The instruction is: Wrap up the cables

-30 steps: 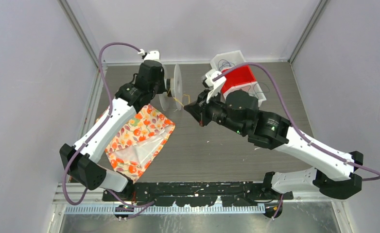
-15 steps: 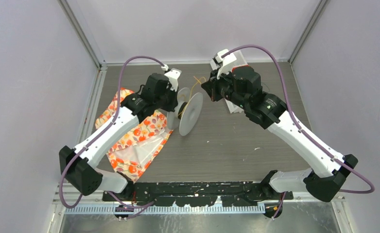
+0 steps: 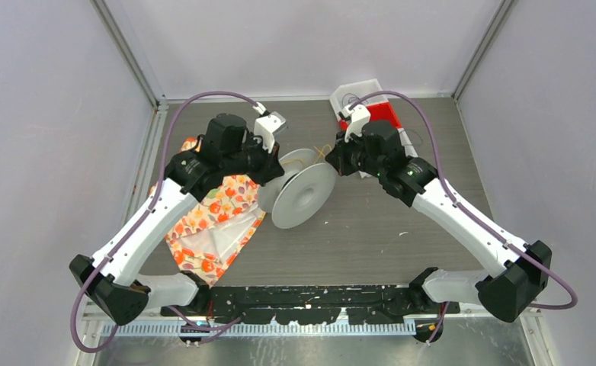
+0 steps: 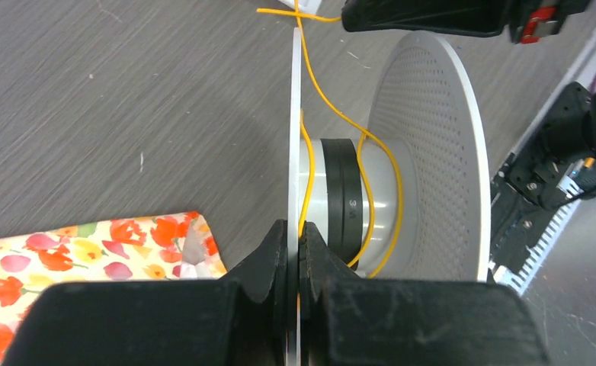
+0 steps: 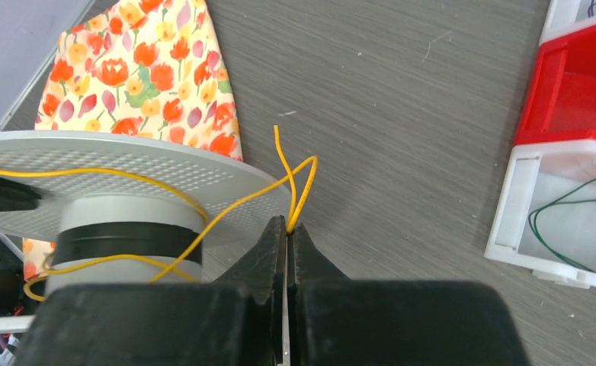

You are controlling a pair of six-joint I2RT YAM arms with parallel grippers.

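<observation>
Cables — the yellow cable (image 5: 304,191) is in work, while a green cable (image 5: 562,198) lies in the white bin (image 5: 508,221) beside the red bin (image 3: 373,116) at the far right of the table (image 3: 371,244). The yellow cable sits in a few loose turns round the hub (image 4: 339,200) of the spool (image 3: 304,194). The spool is tilted over the middle of the table, between the two arms and next to the flowered cloth (image 3: 215,217).

The left gripper (image 4: 295,252) is clenched on the rim of one flange, with the thin disc sandwiched between its fingers. This hold appears to carry the spool while leaving the hub and the gap between the flanges free for winding.

The right gripper (image 5: 287,229) is pinched tight on the yellow cable just past the other flange's edge, and a short bent tail stands up beyond its tips. Gripping near the free end lets this arm lead the strand round the hub.

The run from pinch to hub curves slack rather than taut. Judged stage: winding under way with few turns laid, the green cable not yet taken up. Judged risk: a slack loop may slip over the flange rim.
</observation>
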